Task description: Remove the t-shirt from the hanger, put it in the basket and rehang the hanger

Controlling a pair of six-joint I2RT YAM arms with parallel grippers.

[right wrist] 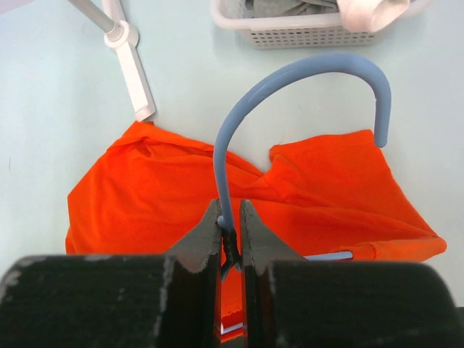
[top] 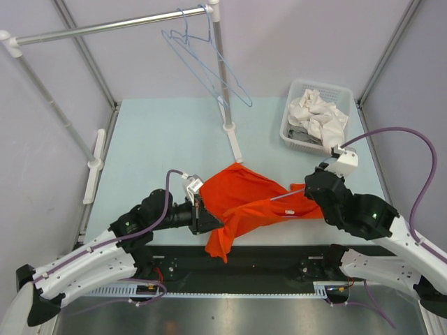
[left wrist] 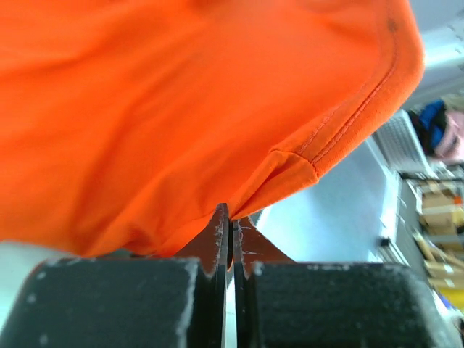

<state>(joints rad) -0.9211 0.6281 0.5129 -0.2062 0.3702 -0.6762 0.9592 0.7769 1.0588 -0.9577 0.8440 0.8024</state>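
Observation:
The orange t-shirt (top: 251,199) lies crumpled on the table near the front edge, with the blue hanger (top: 286,197) still partly inside it. My left gripper (top: 201,209) is at the shirt's left side. In the left wrist view its jaws (left wrist: 232,217) are shut on a fold of the orange t-shirt (left wrist: 181,109) close to a hemmed edge. My right gripper (top: 309,190) is at the shirt's right side. It (right wrist: 230,228) is shut on the neck of the hanger, just below the curved hook (right wrist: 312,64), above the t-shirt (right wrist: 145,196).
A white basket (top: 320,85) of pale cloths stands at the back right. A clothes rack (top: 105,28) spans the back with empty blue wire hangers (top: 202,56). Its white foot (top: 234,143) rests on the table just behind the shirt.

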